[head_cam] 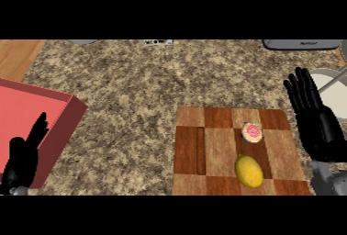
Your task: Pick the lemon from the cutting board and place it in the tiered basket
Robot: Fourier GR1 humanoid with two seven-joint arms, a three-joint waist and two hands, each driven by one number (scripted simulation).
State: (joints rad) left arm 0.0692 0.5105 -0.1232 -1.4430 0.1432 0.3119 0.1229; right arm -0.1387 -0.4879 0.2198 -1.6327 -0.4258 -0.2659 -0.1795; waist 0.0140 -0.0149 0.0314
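The lemon [249, 171] is lying on the cutting board [203, 151] near the pink-topped cake [252, 132], untouched, while the open right hand [313, 117] is hanging beside the board, so next it needs reaching and grabbing.

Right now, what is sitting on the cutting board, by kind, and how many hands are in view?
Lemon: 1
Pink-frosted pastry: 1
Total on the cutting board: 2
Hands: 2, the left hand and the right hand, both open and holding nothing.
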